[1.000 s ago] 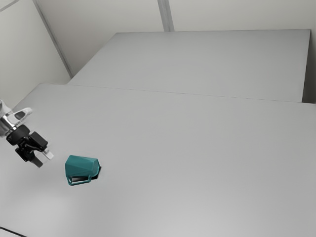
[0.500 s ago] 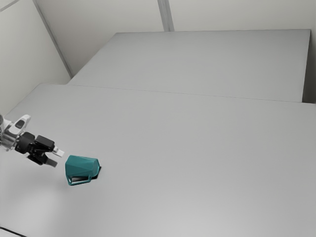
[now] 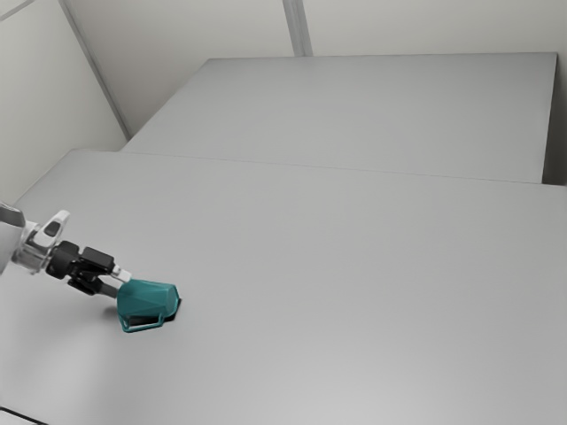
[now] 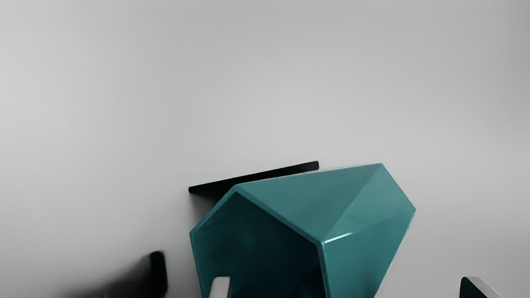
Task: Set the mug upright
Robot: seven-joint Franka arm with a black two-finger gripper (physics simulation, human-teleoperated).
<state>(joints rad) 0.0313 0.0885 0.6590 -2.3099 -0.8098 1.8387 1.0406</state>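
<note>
Sideways on the table (image 3: 354, 266), a teal mug (image 3: 148, 298) lies with its mouth toward the open gripper (image 3: 119, 283), whose fingers stand apart astride one wall. Grasping appears in hand; next: closing on that wall, then tilting the base down.

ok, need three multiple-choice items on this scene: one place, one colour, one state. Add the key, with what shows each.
1. Where is the claw?
A) at the mouth end of the mug
B) at the mug's base end
C) far off at the exterior view's right

2. What colour is the mug?
A) red
B) teal
C) white

3. How does the mug stand or lie?
A) upright
B) upside down
C) on its side

Key:
1 A: in the wrist view the mouth faces the fingers.
2 B: both views show blue-green walls.
3 C: its mouth opens sideways, its side to the table.
</note>
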